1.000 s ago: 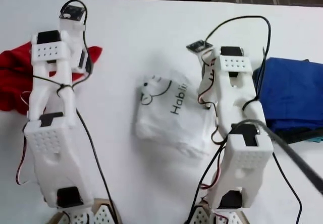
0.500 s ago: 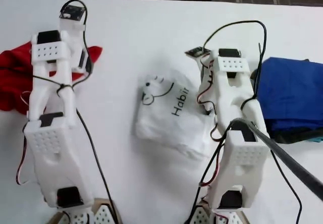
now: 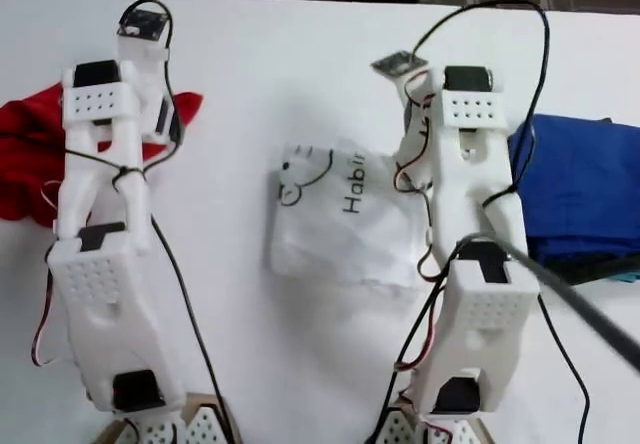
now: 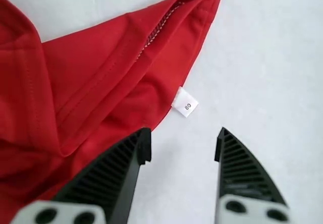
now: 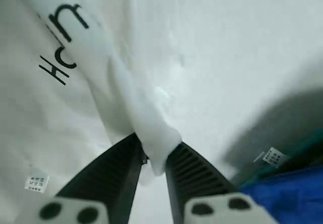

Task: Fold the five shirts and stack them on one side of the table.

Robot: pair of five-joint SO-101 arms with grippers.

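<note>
A white shirt (image 3: 340, 226) with black print lies partly folded in the middle of the table. My right gripper (image 5: 154, 156) is shut on a pinched edge of the white shirt (image 5: 126, 90), at the shirt's right side under the right arm (image 3: 462, 154). A crumpled red shirt (image 3: 35, 154) lies at the table's left edge. My left gripper (image 4: 181, 143) hangs open just off the red shirt (image 4: 96, 77), beside its small white size tag (image 4: 184, 103), holding nothing. A blue shirt (image 3: 585, 189) lies folded at the right edge.
A bit of teal cloth (image 3: 625, 276) peeks out under the blue shirt. Black cables (image 3: 560, 299) trail beside the right arm. The white table (image 3: 280, 54) stretches bare at the back.
The right arm has moved toward the back of the table, pulling the white shirt's edge with it; the shirt now lies flatter and more square. The left arm has not moved.
</note>
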